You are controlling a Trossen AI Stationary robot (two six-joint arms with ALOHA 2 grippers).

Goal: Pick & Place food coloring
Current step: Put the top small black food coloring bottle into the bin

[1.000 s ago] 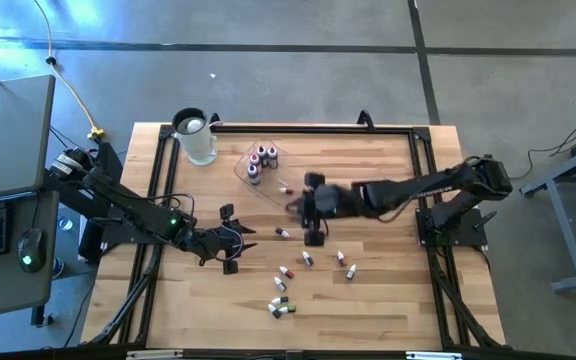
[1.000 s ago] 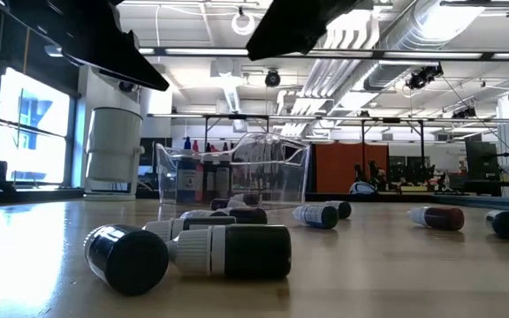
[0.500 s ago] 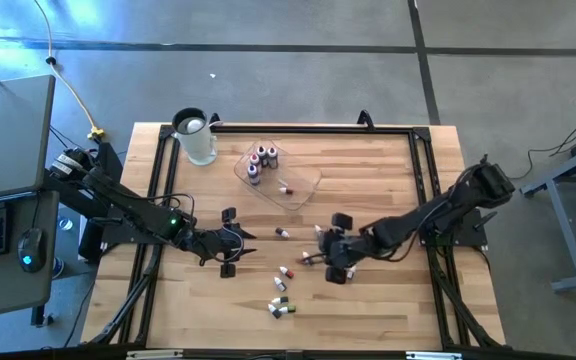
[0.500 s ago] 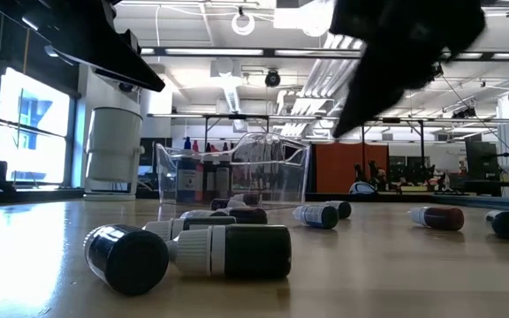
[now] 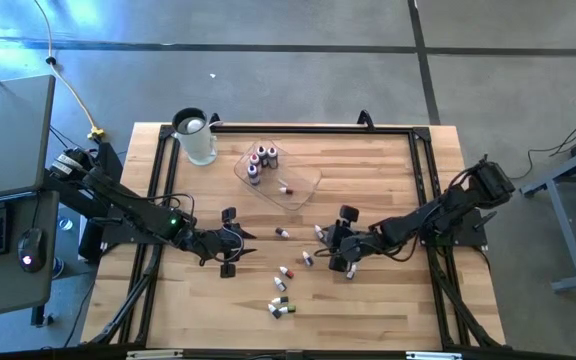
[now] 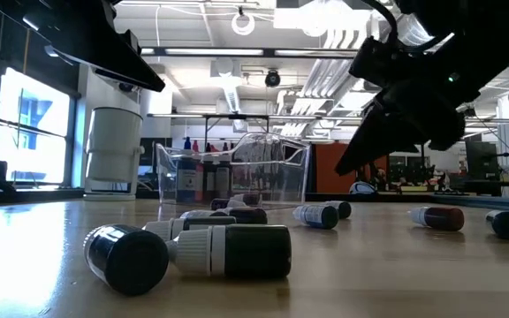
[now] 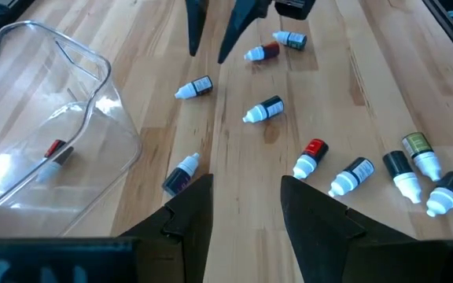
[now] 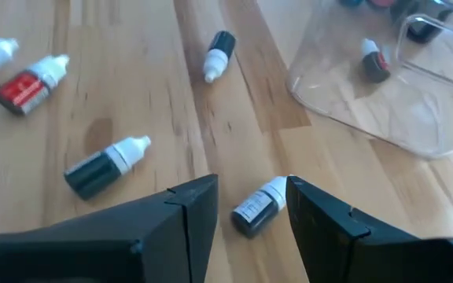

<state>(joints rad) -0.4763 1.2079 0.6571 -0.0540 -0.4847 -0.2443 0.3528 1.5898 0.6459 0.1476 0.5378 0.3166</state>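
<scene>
Both jaws apart & empty, food coloring bottles loose on tabletop.
High: right gripper [image 5: 340, 252] low over scattered food coloring bottles [image 5: 286, 272]; left gripper [image 5: 230, 242] waits apart to their other side; a few bottles stand in clear tray [image 5: 300, 190] beyond. Low: bottles lie on sides under right arm. L wrist: jaws apart, bottles ahead, tray beside. R wrist: jaws apart, one bottle [image 8: 259, 206] just ahead btw them, untouched.
</scene>
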